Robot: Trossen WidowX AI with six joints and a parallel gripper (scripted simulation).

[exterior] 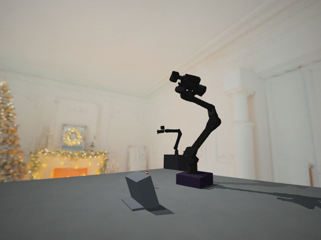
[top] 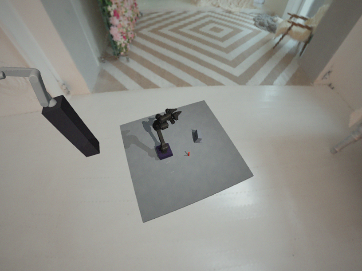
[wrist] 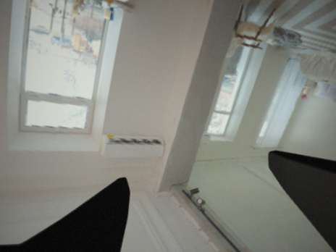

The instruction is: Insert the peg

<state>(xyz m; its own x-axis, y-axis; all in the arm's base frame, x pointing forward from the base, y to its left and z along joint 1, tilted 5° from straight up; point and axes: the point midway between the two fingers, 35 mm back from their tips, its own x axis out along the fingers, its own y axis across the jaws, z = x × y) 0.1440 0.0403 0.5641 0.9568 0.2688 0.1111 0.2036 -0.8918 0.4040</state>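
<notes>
Missed grip or tipped peg is the risk

The fingers stand wide apart with nothing between them. The gripper (top: 179,113) (wrist: 198,172) is high above the table (top: 181,194) (exterior: 85,211), and the wrist view shows only room, neither peg nor panel. A descent made off line could therefore knock the peg (top: 188,153) (exterior: 146,172) over; it stands on the table, near the arm's base (top: 164,154) (exterior: 188,180) and well apart from the gripper. It is small, so closing off-centre could tilt it or miss it.

Beyond lies the panel (top: 198,135) (exterior: 144,190). Its hole is too small to make out, so whether its shape needs a turn cannot be told. The peg is outside it. Pushing straight down instead of along the slope would likely jam the peg at the rim.
</notes>
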